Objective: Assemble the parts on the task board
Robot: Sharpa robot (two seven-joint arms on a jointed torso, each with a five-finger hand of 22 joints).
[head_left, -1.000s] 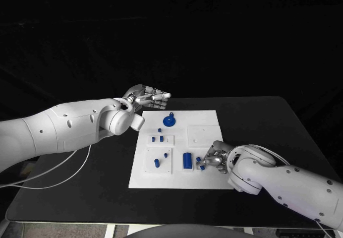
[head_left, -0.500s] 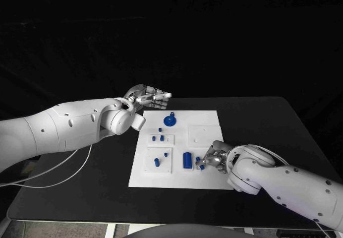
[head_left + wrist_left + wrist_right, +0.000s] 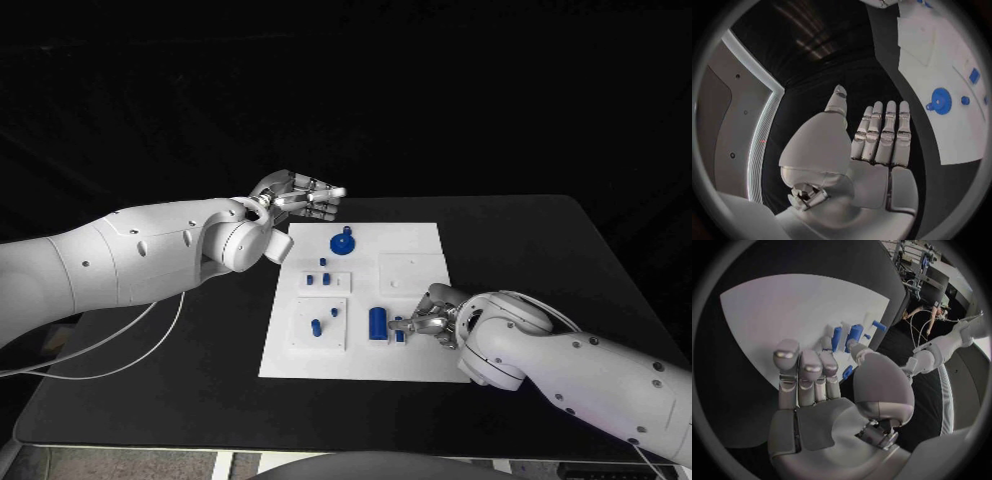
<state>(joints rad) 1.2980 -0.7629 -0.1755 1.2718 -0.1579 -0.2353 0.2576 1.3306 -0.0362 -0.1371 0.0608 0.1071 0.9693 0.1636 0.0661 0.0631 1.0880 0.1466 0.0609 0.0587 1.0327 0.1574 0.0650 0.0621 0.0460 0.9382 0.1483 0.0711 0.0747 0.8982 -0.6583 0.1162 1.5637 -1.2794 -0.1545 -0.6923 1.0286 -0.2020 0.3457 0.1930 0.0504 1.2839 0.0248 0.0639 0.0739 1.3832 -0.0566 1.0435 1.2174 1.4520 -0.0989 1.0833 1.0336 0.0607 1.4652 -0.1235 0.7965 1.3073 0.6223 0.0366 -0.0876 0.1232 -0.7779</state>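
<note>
White task board (image 3: pixel 411 240) bearing blue parts (image 3: pixel 378 322), right hand (image 3: pixel 433 318) over it

In front of me stands the black table (image 3: pixel 577 260), and the white task board (image 3: pixel 411 240) lies flat on it near the middle (long side running away from me), with bare black tabletop showing around its edges.

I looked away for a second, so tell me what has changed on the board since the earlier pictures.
Almost nothing. The right hand edged slightly toward the large blue cylinder at the near part of the task board, and a small blue part sits by its fingertips; whether it is held cannot be told. The left hand stayed raised and open beyond the board's far corner. That small part went from slanted to straight; the other parts kept their places.
</note>
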